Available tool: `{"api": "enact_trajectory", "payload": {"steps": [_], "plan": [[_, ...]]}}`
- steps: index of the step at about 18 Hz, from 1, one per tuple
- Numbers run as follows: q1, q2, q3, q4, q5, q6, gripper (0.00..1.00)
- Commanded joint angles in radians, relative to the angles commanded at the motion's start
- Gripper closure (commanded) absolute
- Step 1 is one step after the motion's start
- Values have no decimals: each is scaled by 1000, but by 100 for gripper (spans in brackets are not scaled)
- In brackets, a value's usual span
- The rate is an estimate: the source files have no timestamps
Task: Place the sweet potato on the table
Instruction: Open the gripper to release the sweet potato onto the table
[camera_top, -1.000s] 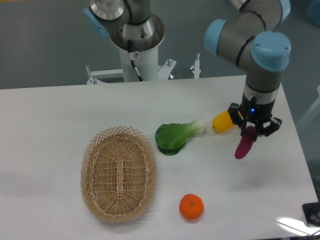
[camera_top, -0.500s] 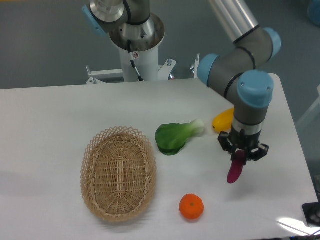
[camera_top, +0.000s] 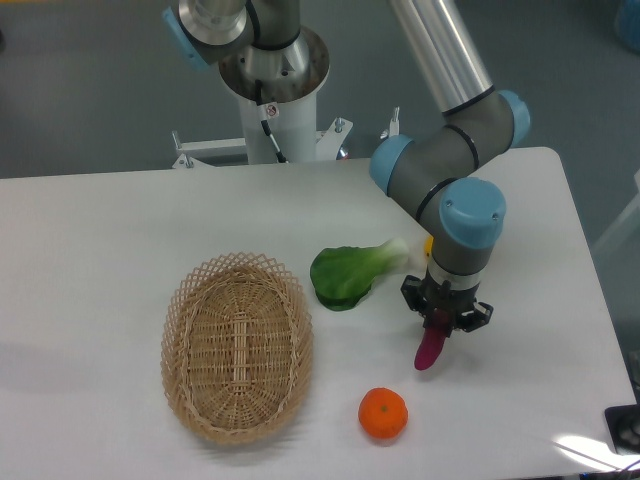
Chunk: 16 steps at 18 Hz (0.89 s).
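Gripper (camera_top: 443, 318) pinched the sweet potato (camera_top: 431, 349) by its upper end; the purple root hung tilted just below the fingers, over the table (camera_top: 120, 220). Orange (camera_top: 383, 414) lay below-left of the gripper, leafy green vegetable (camera_top: 345, 273) up-left, wicker basket (camera_top: 237, 345) far left.

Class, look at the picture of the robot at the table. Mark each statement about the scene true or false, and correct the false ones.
1. The gripper holds the sweet potato. True.
2. The sweet potato lies inside the wicker basket. False: it hangs from the gripper, right of the basket, with nothing showing in the basket.
3. The orange sits on the table, nearer the camera than the sweet potato. True.
4. The bok choy is in the basket. False: it lies on the table, right of the basket.
5. The sweet potato hangs roughly upright, tip pointing down. True.
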Motion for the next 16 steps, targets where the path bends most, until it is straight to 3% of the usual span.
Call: {"api": "enact_trajectory", "payload": {"steps": [4,6,8,9,16], "plan": [[-5,0,0,0,0,-2,64],[-5,0,5,3,0,-2,43],[-5,-3,11,31,0,6,10],[-5,-3,14,40,0,6,0],[-3,38,35,38,2,-2,0]]}}
